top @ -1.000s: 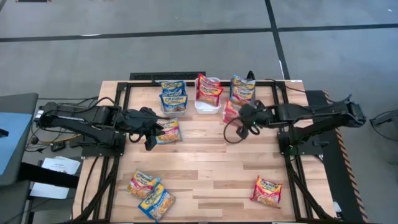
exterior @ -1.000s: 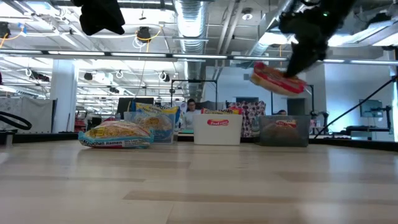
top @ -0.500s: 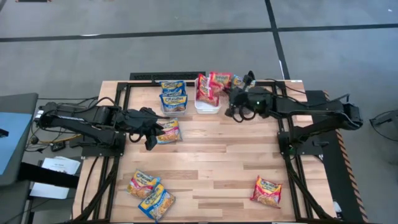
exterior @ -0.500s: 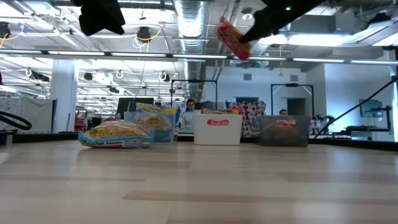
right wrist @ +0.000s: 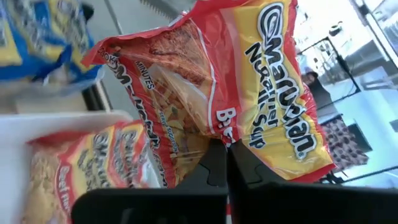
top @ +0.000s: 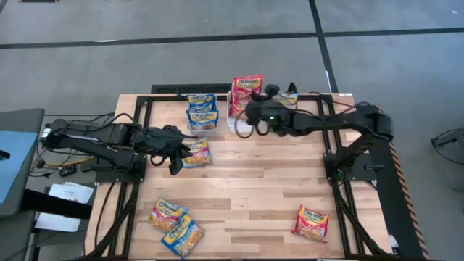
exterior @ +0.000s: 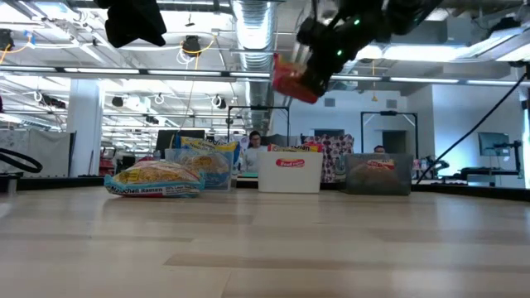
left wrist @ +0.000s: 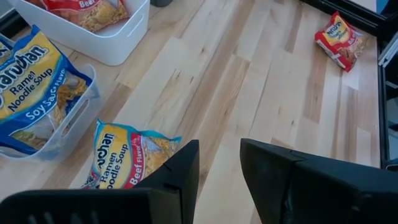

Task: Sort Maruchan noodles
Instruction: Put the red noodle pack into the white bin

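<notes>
My right gripper (top: 250, 101) is shut on a red-and-yellow Maruchan packet (top: 246, 85), held high over the white bin (top: 239, 125); the packet also shows in the low view (exterior: 291, 79) and the right wrist view (right wrist: 236, 87). More red packets (right wrist: 87, 168) lie in the white bin. My left gripper (left wrist: 219, 163) is open and hovers by a blue-and-orange packet (top: 197, 152) that lies flat on the table. The clear bin (top: 203, 119) holds blue-and-yellow packets. My right gripper pinches one edge of the red packet (right wrist: 214, 134) between its two fingers, about midway along that edge. The fingers reach in from the table's right side. The packet is lifted clear above the white bin and tilted, standing out beyond the fingertips.
The dark bin (top: 286, 98) with packets stands at the far right, partly hidden by my right arm. Two packets (top: 174, 225) lie at the near left and a red one (top: 312, 221) at the near right. Bare wood lies in the table's middle.
My right gripper has carried the red packet up and toward the table's left and far edge, from in front of the dark bin to above the white bin. The packet has turned in the hold and stayed clear of the table.
</notes>
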`<state>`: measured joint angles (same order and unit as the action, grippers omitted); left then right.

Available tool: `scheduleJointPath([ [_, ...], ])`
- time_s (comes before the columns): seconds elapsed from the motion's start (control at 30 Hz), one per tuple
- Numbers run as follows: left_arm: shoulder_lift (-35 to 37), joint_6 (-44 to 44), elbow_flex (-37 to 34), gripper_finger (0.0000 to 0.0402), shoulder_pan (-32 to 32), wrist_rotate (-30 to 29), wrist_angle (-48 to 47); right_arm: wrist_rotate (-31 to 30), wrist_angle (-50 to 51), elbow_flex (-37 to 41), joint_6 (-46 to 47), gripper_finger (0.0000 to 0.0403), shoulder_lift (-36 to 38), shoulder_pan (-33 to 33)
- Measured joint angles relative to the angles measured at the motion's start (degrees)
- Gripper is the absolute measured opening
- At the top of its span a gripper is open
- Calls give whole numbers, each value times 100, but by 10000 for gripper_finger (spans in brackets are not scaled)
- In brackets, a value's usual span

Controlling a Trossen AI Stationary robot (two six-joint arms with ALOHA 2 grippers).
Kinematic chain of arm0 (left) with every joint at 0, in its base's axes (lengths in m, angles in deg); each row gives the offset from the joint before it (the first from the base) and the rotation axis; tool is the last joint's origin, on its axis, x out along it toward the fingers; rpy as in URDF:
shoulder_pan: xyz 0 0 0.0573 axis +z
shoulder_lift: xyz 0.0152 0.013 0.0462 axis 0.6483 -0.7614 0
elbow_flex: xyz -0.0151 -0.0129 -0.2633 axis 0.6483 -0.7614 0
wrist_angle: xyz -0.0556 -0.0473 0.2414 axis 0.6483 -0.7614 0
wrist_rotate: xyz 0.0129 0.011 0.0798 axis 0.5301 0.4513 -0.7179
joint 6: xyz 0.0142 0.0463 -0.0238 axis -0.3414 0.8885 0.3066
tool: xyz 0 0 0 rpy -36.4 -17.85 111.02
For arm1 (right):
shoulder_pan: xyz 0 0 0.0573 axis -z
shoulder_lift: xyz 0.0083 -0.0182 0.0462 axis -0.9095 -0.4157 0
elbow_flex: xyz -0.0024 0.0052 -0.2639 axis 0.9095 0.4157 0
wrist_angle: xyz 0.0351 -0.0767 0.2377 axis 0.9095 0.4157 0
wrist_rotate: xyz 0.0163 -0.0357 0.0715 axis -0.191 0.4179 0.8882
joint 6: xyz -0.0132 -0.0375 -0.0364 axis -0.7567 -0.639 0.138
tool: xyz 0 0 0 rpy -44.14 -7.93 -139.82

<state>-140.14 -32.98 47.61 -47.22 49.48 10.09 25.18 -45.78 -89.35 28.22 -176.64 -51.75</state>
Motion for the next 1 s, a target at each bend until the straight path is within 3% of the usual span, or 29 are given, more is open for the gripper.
scheduleJointPath([
  [0.2, 0, 1, 2, 103, 0, 1, -21, -398, 627, -441, 146, 5, -775, -89],
  [0.4, 0, 1, 2, 103, 0, 2, -25, -368, 1844, -956, 1217, 7, -1294, -173],
  [0.57, 0, 2, 2, 103, 0, 2, -29, 128, 2693, -1175, 2217, 7, -1480, -150],
  [0.87, 0, 2, 2, 103, 0, 2, -29, 974, 3154, -1188, 3272, 7, -1470, -4],
  [1.0, 0, 2, 2, 103, -1, 2, -29, 817, 3275, -1192, 3367, 7, -1659, 98],
])
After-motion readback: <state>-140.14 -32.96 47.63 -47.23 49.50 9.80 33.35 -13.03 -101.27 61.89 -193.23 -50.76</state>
